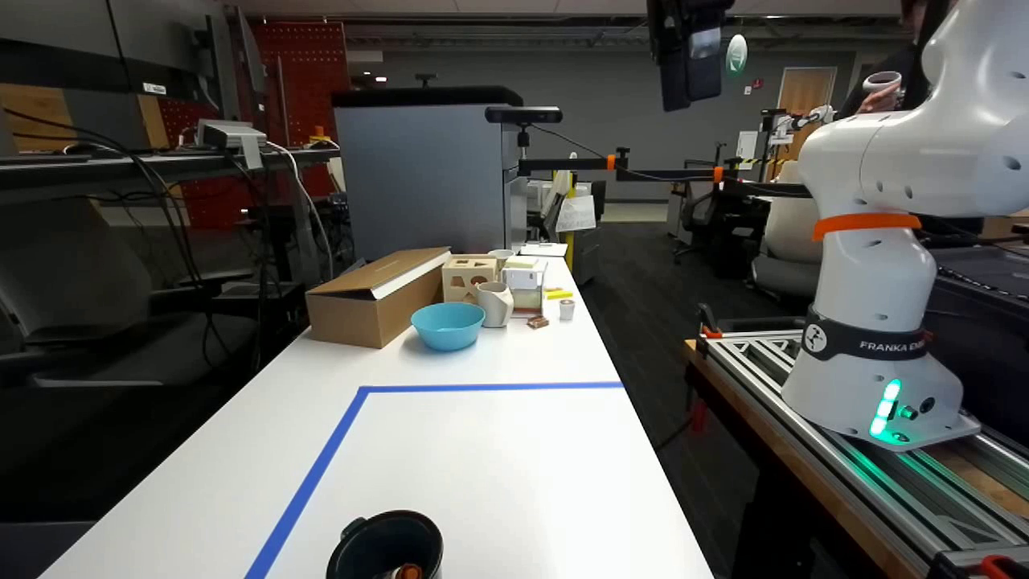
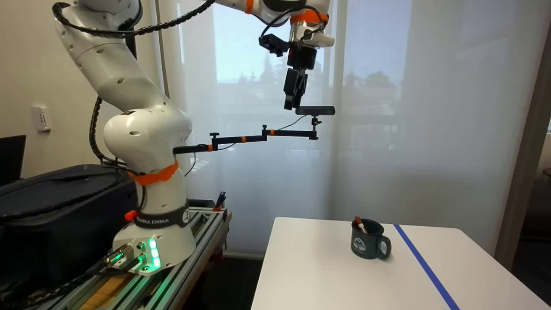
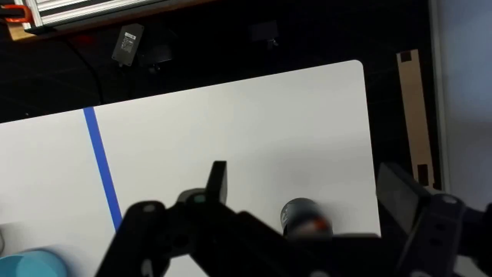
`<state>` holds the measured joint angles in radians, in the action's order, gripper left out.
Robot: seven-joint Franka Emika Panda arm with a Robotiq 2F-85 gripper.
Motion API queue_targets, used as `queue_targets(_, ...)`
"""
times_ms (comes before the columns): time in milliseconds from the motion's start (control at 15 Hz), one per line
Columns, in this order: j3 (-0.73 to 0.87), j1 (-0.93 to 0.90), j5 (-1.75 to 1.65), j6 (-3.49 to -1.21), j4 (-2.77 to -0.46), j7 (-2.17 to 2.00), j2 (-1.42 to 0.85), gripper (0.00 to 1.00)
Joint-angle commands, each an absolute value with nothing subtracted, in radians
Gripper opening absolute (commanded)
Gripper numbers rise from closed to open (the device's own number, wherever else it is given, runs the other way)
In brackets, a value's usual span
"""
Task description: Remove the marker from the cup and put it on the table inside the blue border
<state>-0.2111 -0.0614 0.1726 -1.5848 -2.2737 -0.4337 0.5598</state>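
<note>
A dark green mug [image 2: 359,247] stands upright on the white table [image 2: 318,275], inside the blue tape border [image 2: 424,262]. The mug [image 1: 342,555] is cut off at the bottom edge in an exterior view. A marker with a reddish-brown end [image 2: 360,224] leans in the mug, its end above the rim; its lower part is hidden. My gripper [image 2: 292,105] is high above the table, pointing down, with nothing in it. In the wrist view my gripper's fingers [image 3: 301,165] are wide apart; the mug [image 3: 300,206] and blurred marker [image 3: 319,224] show far below, partly covered by the gripper.
Beyond the tape stand a light blue bowl [image 1: 448,328], a cardboard box [image 1: 374,301], a wooden shape box [image 1: 466,277] and a cream pitcher [image 1: 495,304]. A camera on a black arm [image 2: 315,110] shows near my gripper in an exterior view.
</note>
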Motion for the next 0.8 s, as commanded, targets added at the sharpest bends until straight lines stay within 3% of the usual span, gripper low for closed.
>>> queue_targets(0,-0.224,-0.045,0.170,-1.636,-2.275,-0.470,0.537,1.00)
queue_targets(733,-0.188,-0.004,0.190,-2.054,-2.209,-0.720,0.184,1.00)
